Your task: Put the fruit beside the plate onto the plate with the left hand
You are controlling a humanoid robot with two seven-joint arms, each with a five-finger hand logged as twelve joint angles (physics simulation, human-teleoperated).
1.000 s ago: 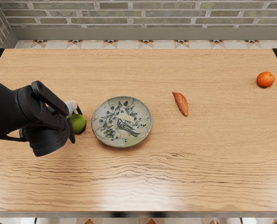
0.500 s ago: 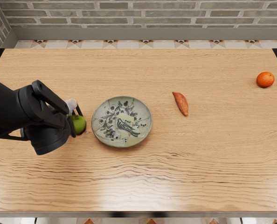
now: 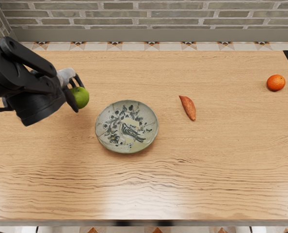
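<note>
1. Between the fingertips (image 3: 65,75) of the left hand (image 3: 47,94): the green fruit (image 3: 80,97), with the fingers curled tight around it. It looks clear of the table (image 3: 207,160).
2. Step: carry. The grasp holds and the fruit is not yet placed.
3. Next: shift the fruit right and toward the camera from the fingers, over the plate (image 3: 101,116), then lower it and release gently since it may roll.
4. The plate holds nothing and sits apart from the fingers.

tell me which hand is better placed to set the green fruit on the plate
Left. The left hand holds the green fruit in its fingers, close to the plate's far-left rim, so only a short carry is likely needed. The right arm is not in view.
</note>
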